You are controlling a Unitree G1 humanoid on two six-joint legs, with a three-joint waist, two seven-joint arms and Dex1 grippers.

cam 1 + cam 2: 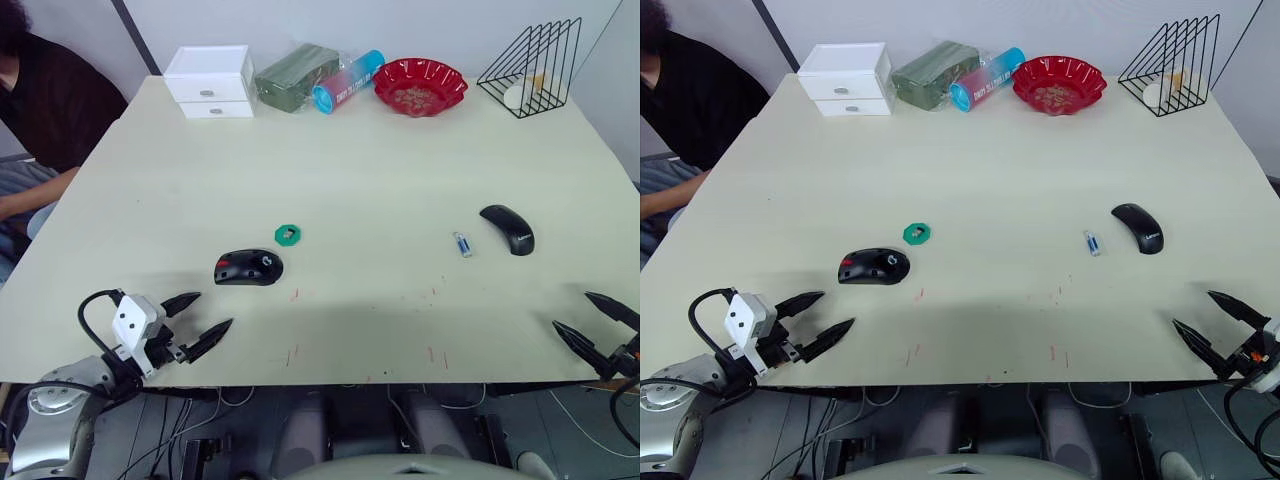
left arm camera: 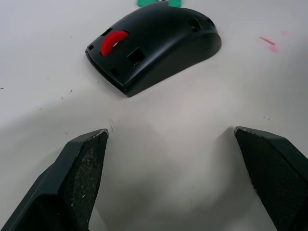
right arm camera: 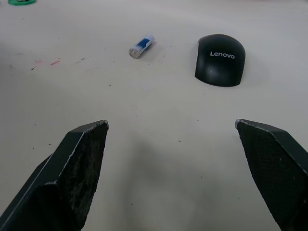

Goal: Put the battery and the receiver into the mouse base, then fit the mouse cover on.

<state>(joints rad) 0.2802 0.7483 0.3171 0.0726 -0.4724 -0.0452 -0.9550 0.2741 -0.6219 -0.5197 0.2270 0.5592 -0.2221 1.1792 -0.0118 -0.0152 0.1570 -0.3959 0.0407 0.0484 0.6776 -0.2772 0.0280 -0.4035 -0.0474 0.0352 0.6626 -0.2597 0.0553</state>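
Observation:
The mouse base (image 1: 248, 267), black with a red wheel, lies left of the table's middle. My left gripper (image 1: 212, 310) stands open just in front of it near the table's front edge; the left wrist view has the mouse base (image 2: 154, 45) ahead of the spread fingers. On the right lies the small blue battery (image 1: 462, 244), with the glossy black mouse cover (image 1: 508, 229) beside it. My right gripper (image 1: 571, 309) is open at the front right edge, well short of both. The receiver is on the green disc behind the mouse base.
A green toothed disc (image 1: 288, 234) lies just behind the mouse base. Along the far edge stand a white drawer box (image 1: 210, 80), a green packet (image 1: 295, 75), a blue-pink tube (image 1: 347, 80), a red bowl (image 1: 420, 85) and a wire rack (image 1: 533, 65). A person (image 1: 40, 90) sits at the left.

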